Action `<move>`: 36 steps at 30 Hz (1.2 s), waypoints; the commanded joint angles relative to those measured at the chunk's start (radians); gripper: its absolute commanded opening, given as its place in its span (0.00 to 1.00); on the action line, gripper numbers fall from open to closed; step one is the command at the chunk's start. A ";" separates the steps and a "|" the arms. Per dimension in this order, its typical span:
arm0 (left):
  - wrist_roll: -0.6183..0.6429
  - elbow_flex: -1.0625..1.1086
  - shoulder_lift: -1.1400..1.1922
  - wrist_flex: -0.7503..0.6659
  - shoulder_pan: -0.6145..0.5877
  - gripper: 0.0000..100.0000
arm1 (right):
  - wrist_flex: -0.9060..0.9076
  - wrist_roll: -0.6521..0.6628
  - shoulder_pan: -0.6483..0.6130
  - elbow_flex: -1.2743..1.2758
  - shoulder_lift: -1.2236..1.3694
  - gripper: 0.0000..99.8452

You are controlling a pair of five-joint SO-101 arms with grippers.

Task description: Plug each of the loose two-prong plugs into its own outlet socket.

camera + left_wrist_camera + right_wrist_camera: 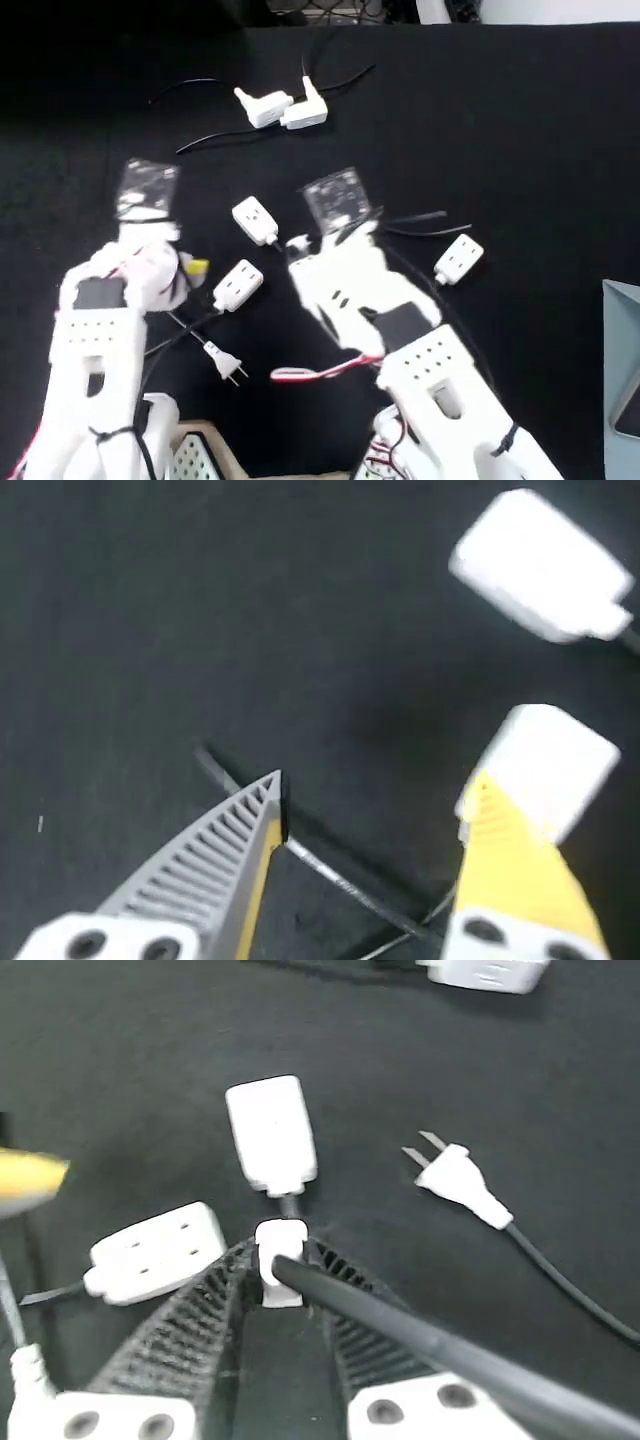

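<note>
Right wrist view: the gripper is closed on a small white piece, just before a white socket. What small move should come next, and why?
Probably lift a little and ease forward over the socket. The right gripper is shut on what looks like a plug, which sits at the socket's cord end, not over its face. The prongs are hidden, so check their alignment first.

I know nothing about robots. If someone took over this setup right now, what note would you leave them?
Left gripper: open over a black cable, yellow finger beside the near socket.
Right gripper: shut on a held plug at the end of the middle socket; seated or not, unclear.
Loose plug lies near the arm bases; third socket apart, on the right arm's side.
Done: two plug-ins at the far side. Left: the plug-ins for the three nearer sockets.
</note>
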 commanded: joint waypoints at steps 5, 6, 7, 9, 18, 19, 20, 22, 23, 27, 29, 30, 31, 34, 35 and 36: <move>0.129 0.183 -0.184 -0.115 -0.166 0.28 | 0.009 0.051 -0.121 -0.124 0.114 0.01; 0.130 0.188 -0.193 -0.117 -0.182 0.28 | 0.006 0.069 -0.137 -0.139 0.150 0.01; 0.130 0.197 -0.204 -0.120 -0.193 0.28 | 0.002 0.081 -0.149 -0.154 0.189 0.01; 0.140 0.219 -0.226 -0.121 -0.194 0.27 | -0.008 0.087 -0.161 -0.200 0.266 0.01; 0.143 0.234 -0.249 -0.121 -0.197 0.27 | -0.014 0.089 -0.164 -0.341 0.495 0.01; 0.143 0.234 -0.249 -0.121 -0.197 0.27 | -0.020 0.089 -0.164 -0.346 0.507 0.01; 0.143 0.234 -0.249 -0.121 -0.197 0.27 | -0.037 0.089 -0.172 -0.346 0.518 0.01; 0.143 0.234 -0.249 -0.121 -0.197 0.27 | -0.069 0.089 -0.181 -0.341 0.547 0.01; 0.143 0.236 -0.249 -0.121 -0.197 0.27 | -0.086 0.089 -0.189 -0.340 0.562 0.01; 0.143 0.236 -0.247 -0.121 -0.197 0.27 | -0.135 0.091 -0.196 -0.341 0.621 0.01; 0.143 0.236 -0.247 -0.121 -0.197 0.27 | -0.144 0.117 -0.195 -0.340 0.636 0.01; 0.143 0.236 -0.247 -0.121 -0.197 0.27 | -0.147 0.126 -0.193 -0.340 0.641 0.01; 0.143 0.236 -0.247 -0.121 -0.197 0.27 | -0.147 0.127 -0.193 -0.340 0.642 0.01; 0.143 0.236 -0.244 -0.121 -0.196 0.27 | -0.146 0.130 -0.193 -0.340 0.642 0.01; 0.143 0.236 -0.244 -0.121 -0.196 0.27 | -0.144 0.130 -0.190 -0.340 0.642 0.01; 0.143 0.236 -0.244 -0.121 -0.196 0.27 | -0.143 0.130 -0.183 -0.340 0.642 0.01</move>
